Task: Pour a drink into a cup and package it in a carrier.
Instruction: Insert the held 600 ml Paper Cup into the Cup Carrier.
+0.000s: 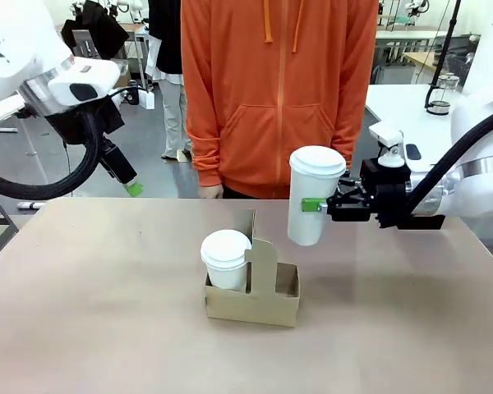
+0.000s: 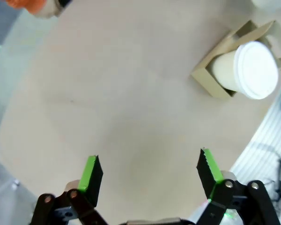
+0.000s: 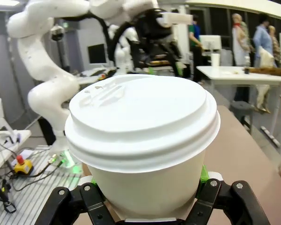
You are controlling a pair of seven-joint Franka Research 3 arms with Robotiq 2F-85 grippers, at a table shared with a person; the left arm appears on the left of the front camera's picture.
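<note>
Hanging raised at the upper left of the front view, the left gripper [image 1: 134,188] has its jaws spread wide with nothing between them; its own wrist view shows the green pads [image 2: 90,169] far apart above bare table [image 2: 107,103]. Lower centre stands the brown cardboard carrier [image 1: 252,302], its left pocket already filled by a lidded white paper cup [image 1: 226,258] and its right pocket, beyond the upright handle panel [image 1: 261,261], looking empty. Just right of centre, the right gripper [image 1: 320,205] is closed on a second lidded cup [image 1: 314,195], held upright in the air above and slightly right of that free pocket, with the person in the orange hoodie [image 1: 275,90] behind. The step in hand appears to be seating this cup. Doing it well likely means keeping it vertical, centring its base over the free pocket, clearing the handle panel, lowering straight down, and letting go only once it rests.
</note>
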